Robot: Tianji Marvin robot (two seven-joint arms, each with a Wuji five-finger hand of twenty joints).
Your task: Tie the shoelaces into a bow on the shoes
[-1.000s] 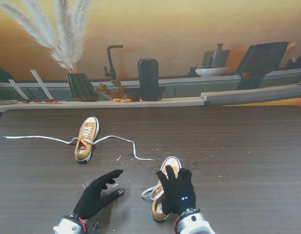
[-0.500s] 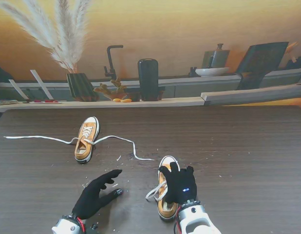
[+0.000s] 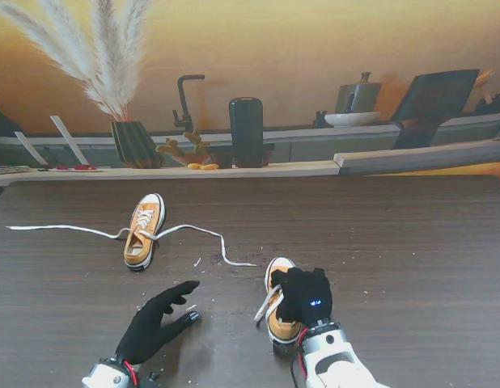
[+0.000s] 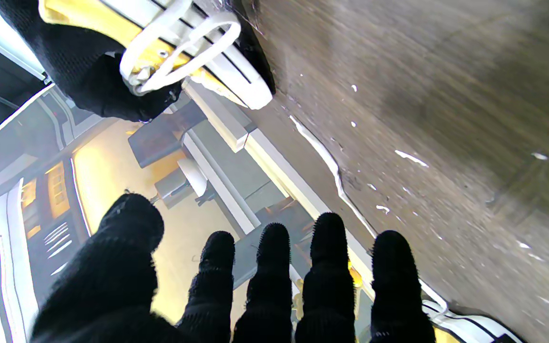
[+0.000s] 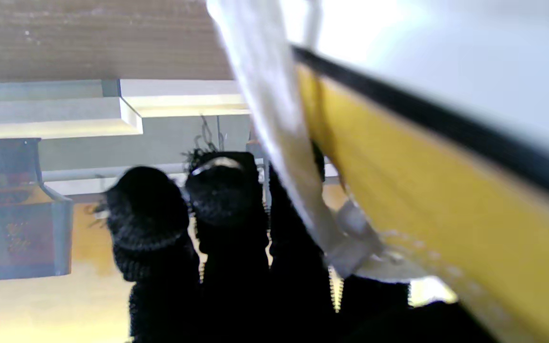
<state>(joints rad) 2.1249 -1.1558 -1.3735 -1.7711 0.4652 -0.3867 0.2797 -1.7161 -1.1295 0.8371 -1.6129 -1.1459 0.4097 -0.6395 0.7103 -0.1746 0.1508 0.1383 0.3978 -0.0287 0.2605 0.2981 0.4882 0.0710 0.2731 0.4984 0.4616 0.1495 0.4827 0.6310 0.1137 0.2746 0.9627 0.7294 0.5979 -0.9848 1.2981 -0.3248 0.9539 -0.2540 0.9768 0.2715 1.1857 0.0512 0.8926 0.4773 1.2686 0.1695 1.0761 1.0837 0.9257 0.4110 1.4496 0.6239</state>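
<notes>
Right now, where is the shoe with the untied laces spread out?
In the stand view, the untied shoe lies left of centre, farther from me than the left hand, its laces trailing across the table.

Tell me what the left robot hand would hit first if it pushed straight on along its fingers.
Probably the loose lace end of the far shoe. The left robot hand is open, fingers pointing away from me and a little right, across bare table. Depth is unclear; it might pass between that lace and the near shoe.

Far shoe lies left of and beyond near shoe.
</notes>
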